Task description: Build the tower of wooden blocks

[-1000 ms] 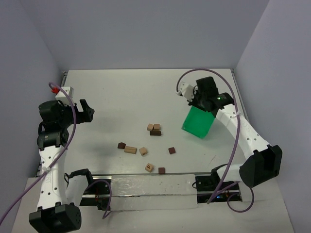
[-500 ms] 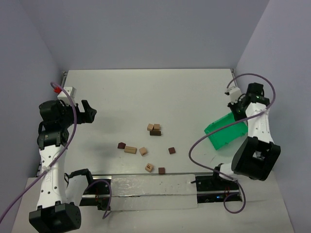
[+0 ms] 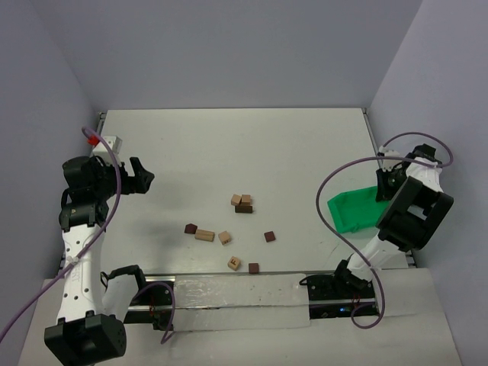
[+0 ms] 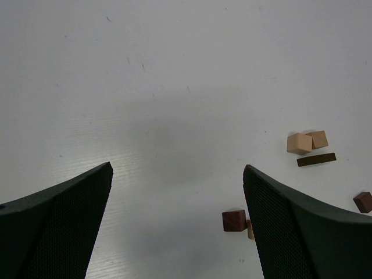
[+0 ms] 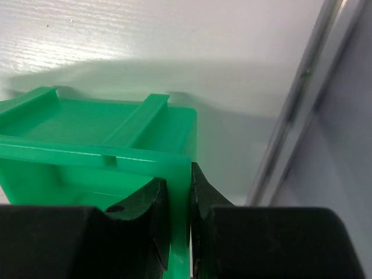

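tower: not standing yet; the blocks are lying loose, none stacked.
look: small tan and dark-brown cubes and short bricks, nine showing in the top view.
where: lying around the middle of the worktop, spreading toward its near edge, well apart from both claws.
cluster: two tan cubes are touching, with a dark brick lying just beside them on the near side.
left claw: hanging wide open over the left side of the worktop, holding nothing.
right claw: pinching closed on the wall of the green bin.
bin: sitting low at the worktop's right edge, open side facing up.
change, bin: a second ago it was hanging tilted over the right-middle of the worktop; now it is lying down at the right edge.
change, right arm: it has been swinging outward with the bin, and is now folding up against the right edge.
change, rest: the blocks are staying put and the left claw is barely shifting.
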`<state>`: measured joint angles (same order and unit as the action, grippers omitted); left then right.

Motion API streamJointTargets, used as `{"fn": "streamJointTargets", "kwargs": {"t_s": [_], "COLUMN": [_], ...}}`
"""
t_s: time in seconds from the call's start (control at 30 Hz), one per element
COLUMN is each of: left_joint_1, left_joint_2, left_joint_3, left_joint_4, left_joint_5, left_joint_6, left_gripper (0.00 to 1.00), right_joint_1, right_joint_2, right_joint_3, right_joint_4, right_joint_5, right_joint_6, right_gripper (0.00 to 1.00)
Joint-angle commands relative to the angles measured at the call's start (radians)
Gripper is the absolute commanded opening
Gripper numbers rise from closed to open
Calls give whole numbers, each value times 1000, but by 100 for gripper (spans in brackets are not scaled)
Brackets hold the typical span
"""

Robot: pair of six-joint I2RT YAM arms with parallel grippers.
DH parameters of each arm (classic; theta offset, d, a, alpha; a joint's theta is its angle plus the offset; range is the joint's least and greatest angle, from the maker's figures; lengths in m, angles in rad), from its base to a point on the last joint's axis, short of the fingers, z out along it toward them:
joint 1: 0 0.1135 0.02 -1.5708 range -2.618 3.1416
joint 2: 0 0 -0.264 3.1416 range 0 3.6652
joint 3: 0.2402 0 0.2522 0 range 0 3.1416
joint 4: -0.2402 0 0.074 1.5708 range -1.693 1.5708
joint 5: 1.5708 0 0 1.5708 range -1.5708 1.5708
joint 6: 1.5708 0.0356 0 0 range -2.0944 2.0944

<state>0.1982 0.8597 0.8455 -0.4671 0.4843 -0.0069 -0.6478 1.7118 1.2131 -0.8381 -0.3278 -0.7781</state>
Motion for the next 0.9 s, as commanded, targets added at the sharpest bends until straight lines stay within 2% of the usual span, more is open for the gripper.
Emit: {"fn": "streamJointTargets", "kwargs": {"t_s": [0.0,0.2,0.4,0.43,0.57,0.67,0.77,0.83,0.87], "left_joint_1": [6,6,6,6,7,6,7,6,6], "left_joint_2": [-35,-26,-20,-16,-17,-16,-11,-9,-9], "left_joint_3": [7,11,12,13,14,15,13,13,13], "left_joint_4": [33,37,42,39,43,47,49,51,53], "left_joint_5": [26,19,16,14,17,21,27,32,34], "left_joint_6": [37,30,24,25,25,21,16,16,15], "left_gripper": [99,99,99,99,99,99,99,99,99], "right_joint_1": [-17,-24,-24,-24,-25,-24,-17,-6,3], "right_joint_2": [48,87,98,98,90,66,29,-9,-29], "right_joint_3": [96,125,141,140,142,142,151,156,161], "right_joint_4": [0,18,30,31,27,20,-1,-12,-16], "right_joint_5": [-50,-20,3,8,14,9,2,-5,-9], "right_joint_6": [-9,-10,10,14,26,32,35,36,37], "right_gripper": [3,10,23,31,53,62,66,85,90]}}
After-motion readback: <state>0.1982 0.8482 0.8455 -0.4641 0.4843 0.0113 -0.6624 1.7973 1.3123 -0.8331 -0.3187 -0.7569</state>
